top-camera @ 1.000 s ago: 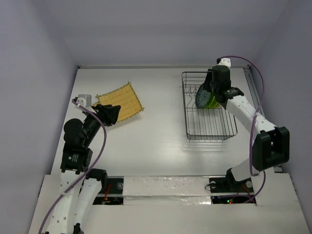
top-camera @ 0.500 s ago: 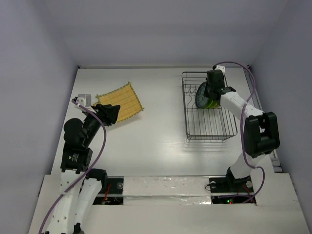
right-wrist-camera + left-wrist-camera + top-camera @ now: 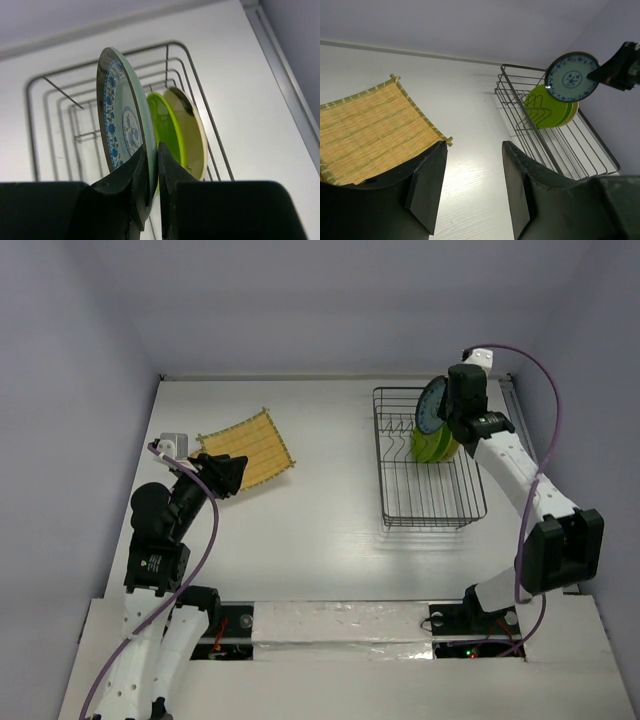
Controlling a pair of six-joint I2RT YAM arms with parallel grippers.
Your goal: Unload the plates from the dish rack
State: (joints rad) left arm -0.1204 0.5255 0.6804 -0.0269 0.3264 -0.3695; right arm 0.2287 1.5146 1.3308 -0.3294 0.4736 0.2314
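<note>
My right gripper [image 3: 154, 159] is shut on the rim of a white plate with a blue pattern [image 3: 119, 129], held on edge above the dish rack [image 3: 201, 93]. The lime green plate [image 3: 167, 131] and the cream plate [image 3: 194, 131] stand upright in the rack's tines just behind it. From above, the blue-patterned plate [image 3: 432, 406] hangs over the far end of the dish rack [image 3: 432, 502], with the green plate [image 3: 430, 446] below it. My left gripper [image 3: 232, 473] stands open by the bamboo mat, with nothing between its fingers [image 3: 429, 186].
A yellow bamboo mat [image 3: 248, 449] lies flat at the left of the table, right by my left gripper. The small white block [image 3: 172, 444] at the mat's left is part of my left arm. A metal rail [image 3: 518, 420] runs along the table's right edge beside the rack.
My right gripper has shut on the blue-patterned plate and lifted it up out of the rack's tines. The left arm has not moved.
</note>
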